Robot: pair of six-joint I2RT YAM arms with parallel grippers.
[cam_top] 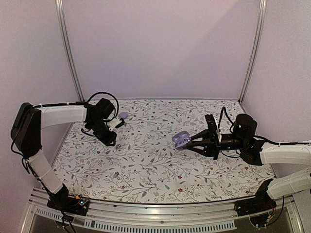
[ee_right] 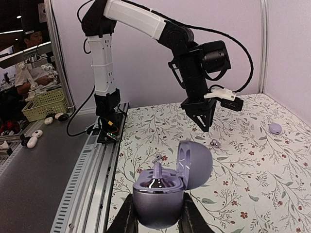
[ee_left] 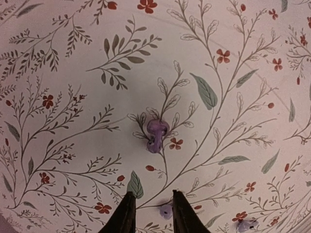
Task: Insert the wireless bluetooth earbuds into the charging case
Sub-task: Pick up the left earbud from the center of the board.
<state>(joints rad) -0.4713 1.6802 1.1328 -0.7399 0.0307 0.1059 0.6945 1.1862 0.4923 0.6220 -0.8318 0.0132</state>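
Note:
My right gripper (cam_top: 188,141) (ee_right: 156,216) is shut on the base of the glossy lavender charging case (cam_top: 180,140) (ee_right: 158,199) and holds it above the cloth. The lid (ee_right: 196,162) stands open. One earbud (ee_right: 158,167) sits in the case with its stem up. A second earbud (cam_top: 118,145) (ee_left: 156,135) (ee_right: 214,143) lies on the cloth. My left gripper (cam_top: 112,141) (ee_left: 150,213) is open and empty just above the cloth, with this earbud a little ahead of its fingertips (ee_left: 127,213).
A small lavender rounded object (cam_top: 123,115) (ee_right: 275,128) lies on the flowered cloth (cam_top: 155,165) at the back left; I cannot tell what it is. A metal rail (cam_top: 146,221) runs along the near edge. White walls enclose three sides.

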